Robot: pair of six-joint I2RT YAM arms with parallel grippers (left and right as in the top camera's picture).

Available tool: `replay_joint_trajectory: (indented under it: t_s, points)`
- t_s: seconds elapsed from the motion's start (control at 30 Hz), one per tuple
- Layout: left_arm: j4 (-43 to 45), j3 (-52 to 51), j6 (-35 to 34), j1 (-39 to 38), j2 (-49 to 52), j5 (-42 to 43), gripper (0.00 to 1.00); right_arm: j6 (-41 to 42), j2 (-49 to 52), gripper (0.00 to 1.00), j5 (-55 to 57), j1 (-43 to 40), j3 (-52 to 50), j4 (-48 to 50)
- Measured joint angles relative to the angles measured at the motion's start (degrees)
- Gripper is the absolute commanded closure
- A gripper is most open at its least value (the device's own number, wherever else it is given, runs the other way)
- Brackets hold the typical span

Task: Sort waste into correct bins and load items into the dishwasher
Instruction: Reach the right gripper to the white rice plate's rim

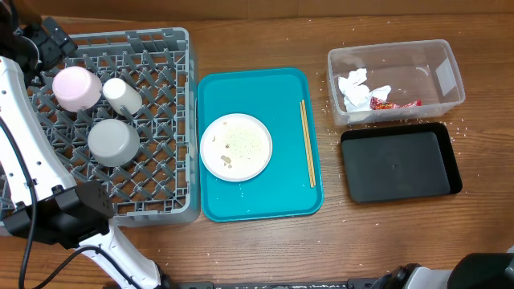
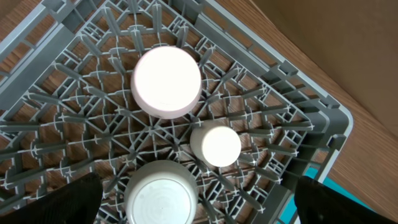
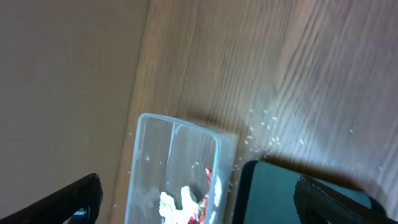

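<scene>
The grey dish rack (image 1: 165,48) on the left holds an upturned pale-pink dish (image 1: 76,88), a small white cup (image 1: 122,95) and a grey bowl (image 1: 112,141). In the left wrist view the same dish (image 2: 166,81), cup (image 2: 215,145) and bowl (image 2: 161,194) lie below my left gripper (image 2: 199,205), which is open and empty. The smeared white plate (image 1: 236,147) and chopsticks (image 1: 307,143) lie on the teal tray (image 1: 265,201). The clear tub (image 1: 438,76) holds tissue (image 1: 353,87) and a red wrapper (image 1: 393,103). My right gripper (image 3: 199,205) is open and empty, high above the table, to the right of the tub (image 3: 155,155).
The black tray (image 1: 400,164) lies in front of the clear tub and also shows in the right wrist view (image 3: 273,193). Rice scraps (image 1: 331,108) are scattered on the wood around the tub. My left arm (image 1: 20,160) runs along the rack's left side.
</scene>
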Motion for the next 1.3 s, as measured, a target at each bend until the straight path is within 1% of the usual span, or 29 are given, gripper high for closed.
replay_joint_trajectory:
  t_s: [0.1,0.2,0.3,0.4,0.5,0.57,0.63,0.67,0.7,0.73,0.77,0.8,0.97,1.1,1.3]
  points:
    - [0.00,0.00,0.00,0.00,0.00,0.02,0.00,-0.02,0.00,0.00,-0.02,0.00,0.00,3.28]
    - [0.00,0.00,0.00,0.00,0.00,0.02,0.00,0.04,0.00,0.00,-2.60,0.00,0.00,3.08]
    - [0.02,0.00,0.00,0.00,0.00,0.07,0.00,-0.66,0.00,0.00,-11.74,0.31,0.00,0.81]
    - [0.09,0.00,0.00,0.00,0.00,0.57,0.00,-4.90,0.00,0.00,-18.97,2.62,0.00,0.90]
    - [0.26,0.00,0.00,0.00,0.00,0.90,0.00,-12.07,0.00,0.00,-23.10,9.99,0.00,0.72]
    - [0.28,0.00,0.00,0.00,0.00,1.07,0.00,-17.11,0.00,0.01,-23.61,17.99,-0.02,0.79]
    - [0.28,0.00,0.00,0.00,0.00,1.09,0.00,-20.39,0.13,0.16,-22.18,26.21,-0.17,0.83]
    - [0.28,0.00,0.00,0.00,0.00,1.07,0.00,-21.57,0.39,0.26,-20.70,30.49,-0.22,0.87]
    - [0.28,0.00,0.00,0.00,0.00,1.09,0.00,-22.49,0.85,0.47,-18.97,34.49,-0.24,0.92]
    - [0.31,0.00,0.00,0.00,0.00,1.07,0.00,-23.37,1.55,0.54,-17.51,38.62,-0.26,1.03]
    - [0.28,0.00,0.00,0.00,0.00,1.07,0.00,-24.15,3.93,0.53,-14.14,45.33,-0.31,1.29]
    - [0.33,0.00,0.00,0.00,0.00,1.09,0.00,-24.00,5.99,0.50,-12.48,48.78,-0.33,1.75]
    - [0.44,0.00,0.00,0.00,0.00,1.09,0.00,-23.12,17.38,0.48,-8.13,59.21,-0.52,2.73]
    - [0.44,0.00,0.00,0.00,0.00,1.09,0.00,-22.51,24.57,0.47,-6.88,64.22,-1.22,2.51]
    - [0.44,0.00,0.00,0.00,0.00,1.09,0.00,-22.16,28.98,0.45,-5.64,68.22,-1.25,2.60]
